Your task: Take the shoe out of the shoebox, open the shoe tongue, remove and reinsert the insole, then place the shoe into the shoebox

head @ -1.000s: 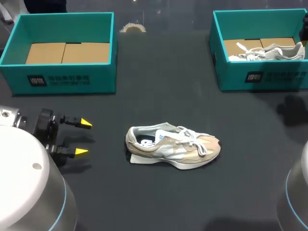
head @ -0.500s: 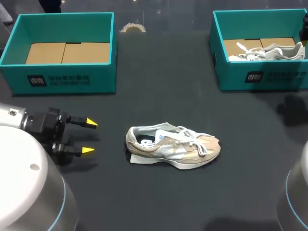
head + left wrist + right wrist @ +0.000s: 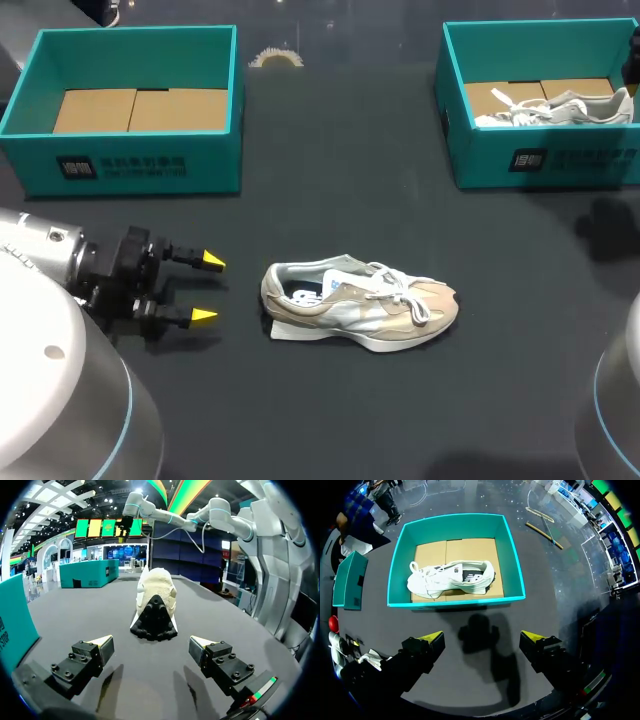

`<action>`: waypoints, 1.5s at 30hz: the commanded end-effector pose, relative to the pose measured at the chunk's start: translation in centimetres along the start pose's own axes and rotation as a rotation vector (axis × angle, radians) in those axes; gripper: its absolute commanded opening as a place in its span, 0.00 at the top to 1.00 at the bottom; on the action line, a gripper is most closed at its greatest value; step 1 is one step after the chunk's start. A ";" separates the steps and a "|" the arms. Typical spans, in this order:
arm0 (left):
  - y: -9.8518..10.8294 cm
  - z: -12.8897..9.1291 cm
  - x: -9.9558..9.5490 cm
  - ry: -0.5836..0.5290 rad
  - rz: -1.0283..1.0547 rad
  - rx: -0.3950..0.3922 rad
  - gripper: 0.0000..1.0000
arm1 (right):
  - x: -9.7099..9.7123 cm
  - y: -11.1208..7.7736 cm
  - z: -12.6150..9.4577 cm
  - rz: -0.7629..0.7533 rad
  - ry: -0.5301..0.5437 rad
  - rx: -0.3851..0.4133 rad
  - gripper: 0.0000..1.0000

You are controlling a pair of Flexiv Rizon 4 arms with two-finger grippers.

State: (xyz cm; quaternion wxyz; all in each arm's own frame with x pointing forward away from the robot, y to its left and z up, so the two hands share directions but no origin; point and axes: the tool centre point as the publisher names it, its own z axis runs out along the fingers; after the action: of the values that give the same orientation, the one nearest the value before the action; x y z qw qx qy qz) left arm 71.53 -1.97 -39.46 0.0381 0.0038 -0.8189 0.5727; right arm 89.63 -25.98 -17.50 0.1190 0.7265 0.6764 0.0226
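A beige and white shoe (image 3: 360, 304) stands on its sole in the middle of the dark table, heel toward my left arm. My left gripper (image 3: 208, 289) is open, low over the table just left of the heel. In the left wrist view the shoe (image 3: 156, 595) lies straight ahead of the open left gripper (image 3: 152, 647), heel first. A second, white shoe (image 3: 553, 108) lies in the right teal shoebox (image 3: 545, 160). In the right wrist view my open right gripper (image 3: 484, 639) hovers above the table in front of that shoebox (image 3: 455, 601), the white shoe (image 3: 451, 578) inside it.
An empty teal shoebox (image 3: 130, 165) with a cardboard floor stands at the back left. A small pale curved object (image 3: 275, 57) lies at the far edge of the table between the boxes.
My left gripper has moved to the right, toward the heel of the shoe, staying open. The shoe and the boxes have not moved.
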 end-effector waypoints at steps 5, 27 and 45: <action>0.2 1.2 -0.5 0.022 -0.009 0.016 0.00 | 0.1 0.1 0.0 0.001 -0.002 0.002 0.00; -0.4 4.6 -0.2 0.060 -0.016 0.026 0.00 | 0.1 0.1 0.0 0.001 -0.002 0.002 0.00; -0.8 6.9 0.1 0.045 -0.023 0.036 0.00 | 0.1 0.1 0.0 0.001 -0.002 0.002 0.00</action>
State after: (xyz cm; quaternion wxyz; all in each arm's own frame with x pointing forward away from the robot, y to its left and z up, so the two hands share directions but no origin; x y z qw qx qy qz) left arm 71.08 -8.27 -40.90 0.0636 0.0001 -0.8066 0.5876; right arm 89.63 -25.98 -17.50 0.1190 0.7265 0.6764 0.0226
